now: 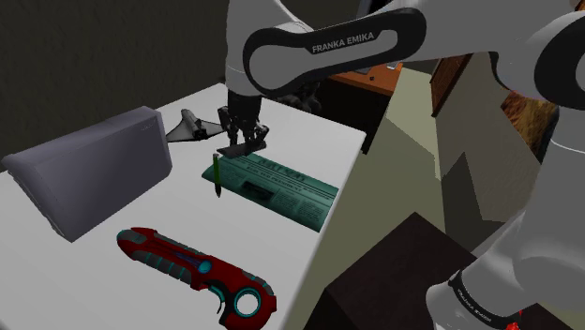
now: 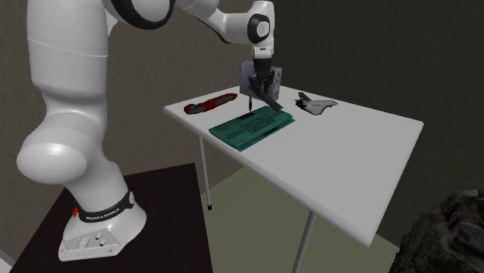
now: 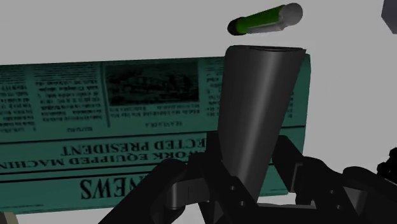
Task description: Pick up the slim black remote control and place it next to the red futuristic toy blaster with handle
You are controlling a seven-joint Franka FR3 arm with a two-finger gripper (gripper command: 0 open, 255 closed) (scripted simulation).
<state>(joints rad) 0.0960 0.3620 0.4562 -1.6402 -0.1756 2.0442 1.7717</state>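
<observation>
Evidently the slim black remote control is held clamped in the end effector, clear of the green newspaper for carriage.

White robot arm stretches over toward the shoulder view's left, elbow high, wrist bent downward, its black pincer pointing down, clamped on a slim black remote between its jaws

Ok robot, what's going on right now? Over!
Gripper shut on remote, over newspaper. Blaster apart, not yet reached. Pen stands upright between, likely no trouble. Over.
</observation>
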